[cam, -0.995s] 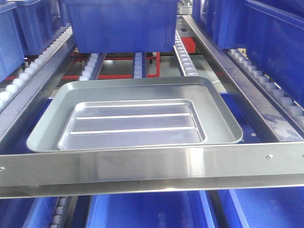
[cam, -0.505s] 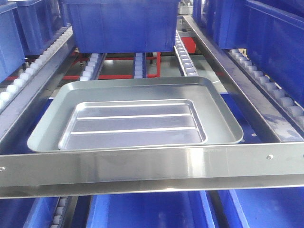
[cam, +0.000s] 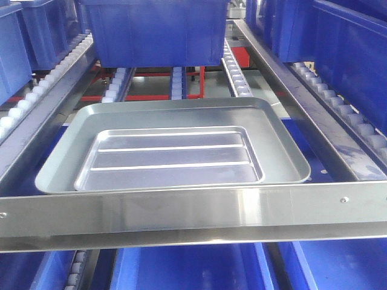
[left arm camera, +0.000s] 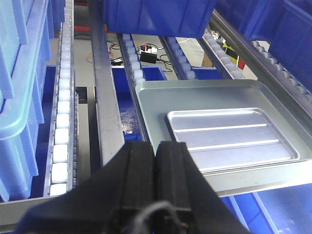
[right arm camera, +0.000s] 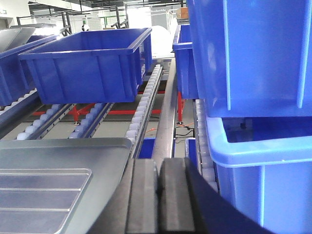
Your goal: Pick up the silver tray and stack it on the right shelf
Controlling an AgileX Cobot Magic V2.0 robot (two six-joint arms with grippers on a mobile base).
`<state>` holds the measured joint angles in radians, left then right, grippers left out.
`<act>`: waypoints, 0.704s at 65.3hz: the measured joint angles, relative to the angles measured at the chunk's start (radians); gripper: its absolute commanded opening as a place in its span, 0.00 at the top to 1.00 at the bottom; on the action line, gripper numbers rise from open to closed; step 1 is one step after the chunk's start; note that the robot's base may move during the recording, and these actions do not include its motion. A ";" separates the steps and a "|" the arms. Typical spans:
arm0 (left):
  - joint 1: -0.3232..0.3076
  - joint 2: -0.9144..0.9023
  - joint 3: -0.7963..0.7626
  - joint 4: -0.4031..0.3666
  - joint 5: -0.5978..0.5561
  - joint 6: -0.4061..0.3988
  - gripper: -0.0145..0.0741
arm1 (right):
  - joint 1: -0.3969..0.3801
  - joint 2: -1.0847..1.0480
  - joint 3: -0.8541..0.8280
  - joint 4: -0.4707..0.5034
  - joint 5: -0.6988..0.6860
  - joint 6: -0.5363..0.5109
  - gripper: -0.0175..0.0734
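Your left pincer is clenched on nothing, at 6 o'clock of the front bar. The silver tray (two ridges) lies nested in the larger tray on the right shelf — blue bin at 12 o'clock. Your right pincer — clenched, empty.

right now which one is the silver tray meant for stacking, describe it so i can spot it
Start at the right shelf's broad shiny front bar with its small screws. Just behind it a larger silver tray with a wide plain rim lies on the roller rails. The silver tray lies inside that one: smaller and shinier, with a low rim, and the only one with two long raised ridges along its floor.
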<state>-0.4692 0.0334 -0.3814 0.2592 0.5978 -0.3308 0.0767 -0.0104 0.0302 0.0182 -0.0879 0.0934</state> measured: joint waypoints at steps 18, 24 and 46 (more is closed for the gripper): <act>0.000 0.000 0.000 0.000 0.000 0.000 0.94 | 0.000 0.000 0.000 0.000 0.000 -0.002 0.75; 0.002 -0.004 0.014 0.023 -0.004 0.000 0.94 | 0.000 0.000 0.000 0.000 0.000 -0.002 0.75; 0.259 -0.047 0.239 -0.299 -0.315 0.426 0.94 | 0.000 0.000 0.000 0.000 0.000 -0.002 0.75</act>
<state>-0.2104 -0.0132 -0.1429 -0.0398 0.2823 0.0956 0.0767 -0.0104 0.0302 0.0182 -0.0879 0.0915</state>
